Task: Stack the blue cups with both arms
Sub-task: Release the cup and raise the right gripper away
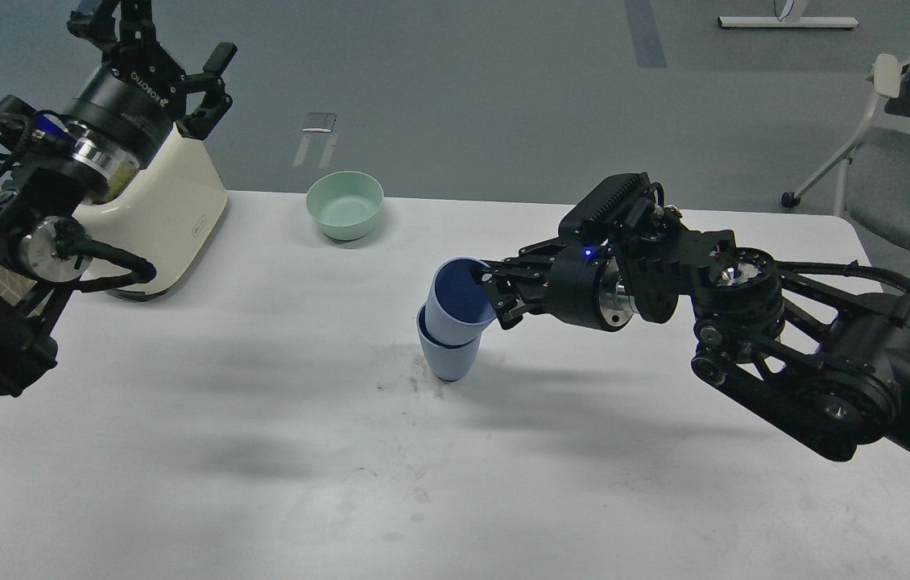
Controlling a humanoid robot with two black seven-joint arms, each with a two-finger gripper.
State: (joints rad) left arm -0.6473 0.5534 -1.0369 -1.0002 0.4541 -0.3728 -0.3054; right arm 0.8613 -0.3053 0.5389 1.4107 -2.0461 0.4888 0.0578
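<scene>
Two blue cups stand mid-table in the head view. The lower cup stands upright on the white table. The upper cup sits nested in it, tilted with its mouth toward the upper right. My right gripper comes in from the right and is shut on the upper cup's right rim, one finger inside and one outside. My left gripper is raised at the far upper left, away from the cups, with its fingers spread open and empty.
A cream-coloured appliance stands at the table's back left, under my left wrist. A mint-green bowl sits at the back edge. A grey chair stands off the table's right end.
</scene>
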